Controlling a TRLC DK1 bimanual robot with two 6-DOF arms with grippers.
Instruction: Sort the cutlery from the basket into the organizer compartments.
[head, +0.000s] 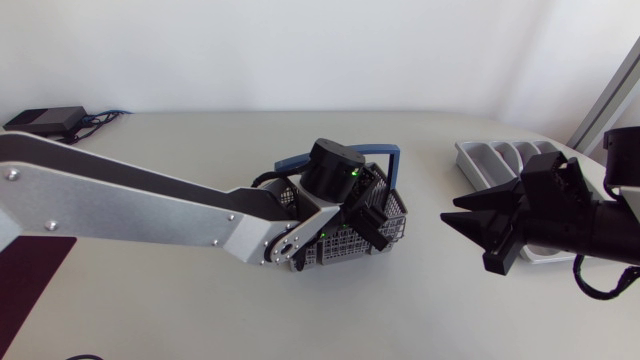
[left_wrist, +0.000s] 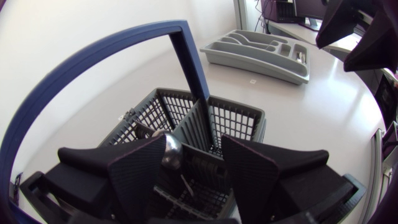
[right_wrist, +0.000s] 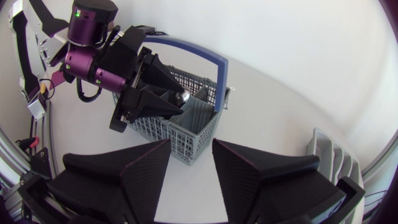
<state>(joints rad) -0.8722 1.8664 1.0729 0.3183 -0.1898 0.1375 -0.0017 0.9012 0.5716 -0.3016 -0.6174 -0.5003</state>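
Note:
A grey mesh basket (head: 340, 245) with a blue handle (head: 388, 153) stands mid-table. My left gripper (head: 378, 215) reaches down into it. In the left wrist view the left gripper (left_wrist: 196, 149) is open, and a metal spoon (left_wrist: 171, 151) stands between its fingers, its bowl against one finger and clear of the other. From the right wrist view the same spoon (right_wrist: 181, 96) pokes out between those fingers, above the basket (right_wrist: 186, 134). My right gripper (head: 468, 225) hovers to the right of the basket, open and empty. The grey organizer (head: 472, 160) lies behind it.
A divider wall (left_wrist: 198, 127) splits the basket (left_wrist: 242, 121), and more cutlery lies low inside. The organizer (left_wrist: 261, 59) sits to the right of the basket, near the table's far right edge. A dark flat device (head: 45, 120) rests at the back left corner.

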